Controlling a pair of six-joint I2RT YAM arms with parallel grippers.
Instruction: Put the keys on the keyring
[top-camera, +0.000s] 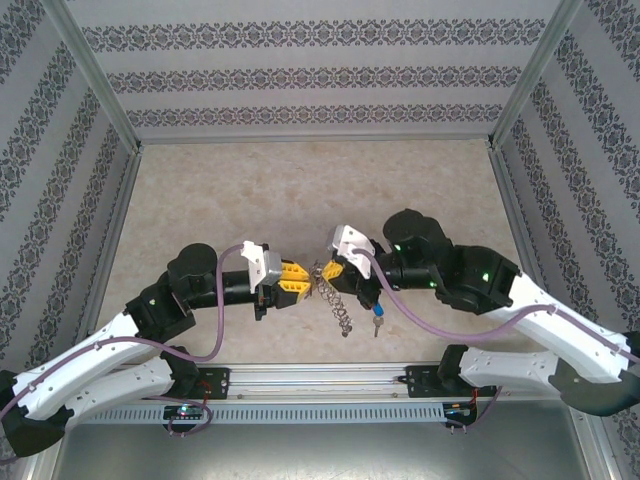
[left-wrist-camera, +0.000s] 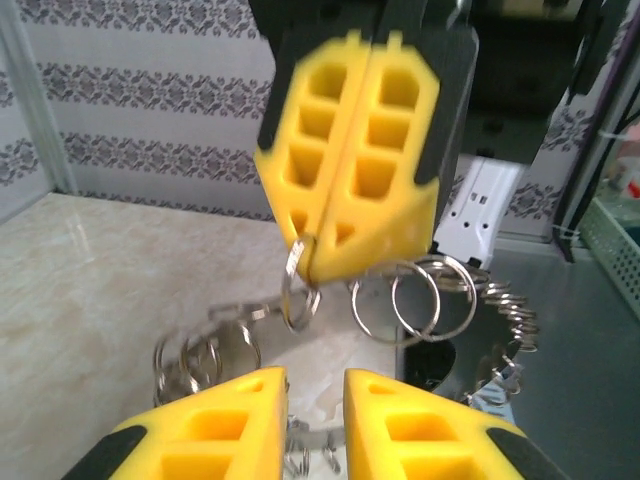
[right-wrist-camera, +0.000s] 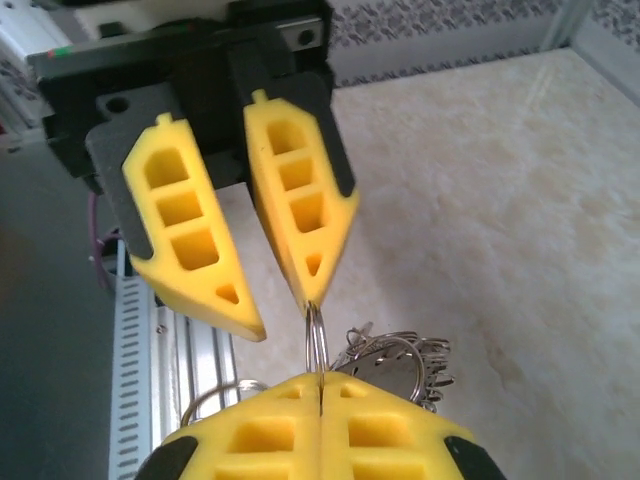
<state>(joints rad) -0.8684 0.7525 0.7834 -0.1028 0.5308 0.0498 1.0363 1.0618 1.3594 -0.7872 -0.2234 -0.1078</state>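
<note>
Hiding part of the keyring, right hand clamps.

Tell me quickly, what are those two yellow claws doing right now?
Right gripper shut on a loop of the keyring. Left gripper open, facing it. Blue-capped key beside the ring. No obstruction seen.

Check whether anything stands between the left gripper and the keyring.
Nothing visible does. The left gripper is open right at the keyring, with one fingertip at a wire loop. The right gripper is shut on that same loop from the opposite side, not in between.
</note>
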